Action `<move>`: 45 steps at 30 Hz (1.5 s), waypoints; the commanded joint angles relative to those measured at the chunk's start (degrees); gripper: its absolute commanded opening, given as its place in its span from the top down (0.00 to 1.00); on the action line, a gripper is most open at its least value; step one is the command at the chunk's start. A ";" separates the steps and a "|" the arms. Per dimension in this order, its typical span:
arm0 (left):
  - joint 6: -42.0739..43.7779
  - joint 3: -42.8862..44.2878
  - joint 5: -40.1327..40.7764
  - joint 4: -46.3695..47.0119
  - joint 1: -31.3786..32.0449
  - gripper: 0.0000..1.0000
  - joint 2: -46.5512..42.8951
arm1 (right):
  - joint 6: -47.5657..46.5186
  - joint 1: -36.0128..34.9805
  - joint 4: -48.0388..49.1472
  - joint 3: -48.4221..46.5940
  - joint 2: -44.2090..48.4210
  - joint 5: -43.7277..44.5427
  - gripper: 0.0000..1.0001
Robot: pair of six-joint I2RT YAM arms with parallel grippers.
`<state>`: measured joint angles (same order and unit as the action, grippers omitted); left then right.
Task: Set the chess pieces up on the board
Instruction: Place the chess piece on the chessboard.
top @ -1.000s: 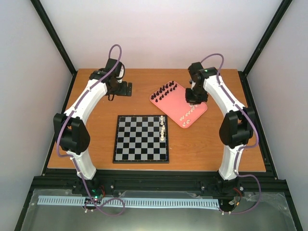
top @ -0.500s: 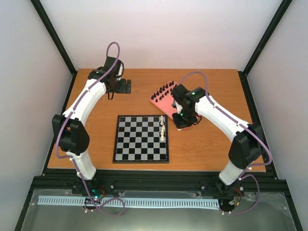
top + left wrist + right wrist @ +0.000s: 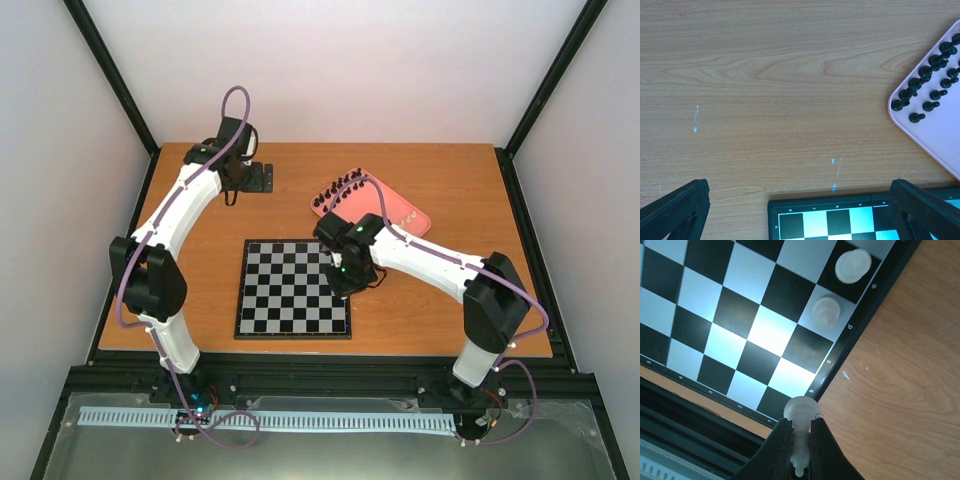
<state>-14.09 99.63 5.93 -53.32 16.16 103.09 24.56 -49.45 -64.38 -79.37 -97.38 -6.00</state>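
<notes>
The pink tray (image 3: 400,200) lies on the wooden table (image 3: 400,320) just beyond the far right corner of the board (image 3: 290,290). It holds the black pieces (image 3: 338,187) in two rows along its far left side. A few pale pieces further along it are too small to count from above. In the left wrist view the tray (image 3: 940,130) is cut off by the frame edge, with over a dozen black pieces (image 3: 928,105) showing, so the full number cannot be told. On the board (image 3: 730,305) two standing white pieces (image 3: 826,312) show in the right wrist view. They are on neighbouring squares of the edge column, one on a black check and one on a silvery check. A third, the cream-white piece (image 3: 800,412), is pinched between the fingers of the right gripper (image 3: 799,427), which are closed tight on its slim body. It sits over the board's dark border at a corner, and whether its base touches the surface cannot be told. From above, the right gripper (image 3: 345,278) and its arm reach across the board's right edge and hide the white pieces there. The left gripper (image 3: 262,180) is at the far left of the table, well apart from the board. Its fingers (image 3: 675,210) are spread wide with nothing between them, and bare wood, the board's far edge (image 3: 815,220) and part of the pink tray lie under it.
</notes>
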 commanded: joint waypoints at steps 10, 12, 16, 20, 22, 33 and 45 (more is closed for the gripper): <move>-0.28 -2.45 -1.10 2.86 0.05 0.00 0.69 | 0.50 -1.83 3.98 1.99 -4.34 0.86 0.97; -0.19 -2.74 -1.02 2.98 0.10 0.00 0.65 | 0.33 -1.88 3.81 1.90 -4.80 0.90 0.97; -0.15 -3.45 -1.13 3.40 0.07 0.00 0.50 | 0.31 -2.26 3.71 1.64 -5.74 0.97 0.97; -0.12 -4.11 -1.32 3.70 0.09 0.00 0.07 | 0.42 -2.71 4.00 1.14 -6.55 1.23 0.97; -0.10 -4.46 -1.29 3.79 0.07 0.00 -0.18 | 0.46 -2.71 4.12 0.80 -7.05 1.53 0.97; -0.15 -5.42 -1.45 4.37 0.10 0.00 -0.96 | 0.08 -2.84 5.04 -1.03 -9.76 3.07 0.97; -0.15 -5.78 -1.54 4.50 0.07 0.00 -0.80 | -0.77 -2.92 6.26 -0.69 -11.14 3.38 0.97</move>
<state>-14.13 93.60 4.71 -49.50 16.16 103.11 24.43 -51.79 -59.44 -79.18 -107.55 -3.38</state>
